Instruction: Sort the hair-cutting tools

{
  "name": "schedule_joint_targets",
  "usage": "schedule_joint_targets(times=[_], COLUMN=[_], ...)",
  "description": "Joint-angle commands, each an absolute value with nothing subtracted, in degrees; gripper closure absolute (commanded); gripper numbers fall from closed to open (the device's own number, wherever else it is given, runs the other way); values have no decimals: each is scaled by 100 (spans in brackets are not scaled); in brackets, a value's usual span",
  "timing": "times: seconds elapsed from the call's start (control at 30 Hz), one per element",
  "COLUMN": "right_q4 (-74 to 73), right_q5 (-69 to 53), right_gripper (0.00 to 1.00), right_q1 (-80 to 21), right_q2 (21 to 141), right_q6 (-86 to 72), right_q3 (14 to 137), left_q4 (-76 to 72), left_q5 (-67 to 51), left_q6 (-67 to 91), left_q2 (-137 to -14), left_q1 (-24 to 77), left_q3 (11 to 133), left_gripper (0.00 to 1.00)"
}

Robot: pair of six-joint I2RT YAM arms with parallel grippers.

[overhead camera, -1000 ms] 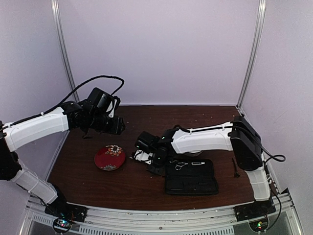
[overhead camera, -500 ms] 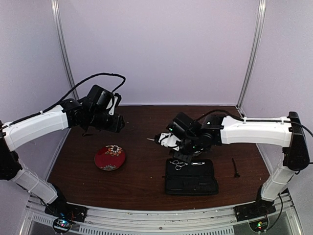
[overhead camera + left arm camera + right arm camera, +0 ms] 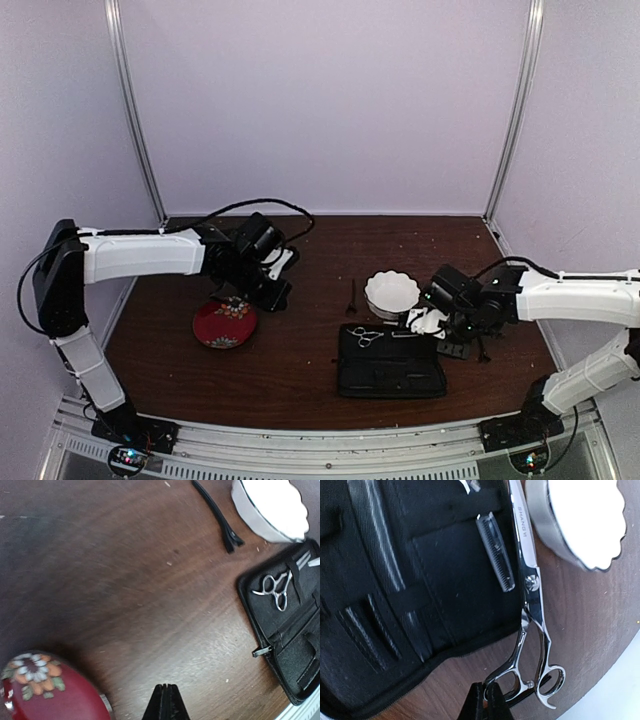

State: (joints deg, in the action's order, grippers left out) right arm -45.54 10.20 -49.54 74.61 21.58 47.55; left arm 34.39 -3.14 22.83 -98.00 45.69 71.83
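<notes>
From above, the left gripper hangs just beside the red plate, well apart from all the tools. One black clip lies on the table, left of the white bowl. The first scissors lie on the open black case. The right gripper is at the far right corner of the case, and the second scissors lie along that edge.

In the left wrist view, the left gripper has its fingers pressed together and holds nothing. The plate is near it on one side. The clip and the first scissors are far ahead on the other side.

In the right wrist view, the right gripper is closed, and its tips pinch the near finger ring of the second scissors. The blades run along the case edge toward the bowl.
</notes>
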Motion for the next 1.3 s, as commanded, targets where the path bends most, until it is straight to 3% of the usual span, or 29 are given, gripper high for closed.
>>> schedule_joint_targets(times=[0.0,0.43,1.27], right_q4=[-4832,-4991,-4281], right_q5=[1011,287,762], right_gripper=[100,100,100], right_q1=[-4817,-4571,-4426], right_q2=[7133,6697,7620], right_q6=[2583,3616,3485], right_q3=[4375,3902,4101], left_q4=[3292,2672,2619], left_q5=[-983,-2056,-2590], left_q6=[2203,2629,2618], left_q2=[-10265,-10945,-11599], left_q1=[4836,5141,5265], left_q3=[7496,7547,7865], left_gripper=[100,100,100])
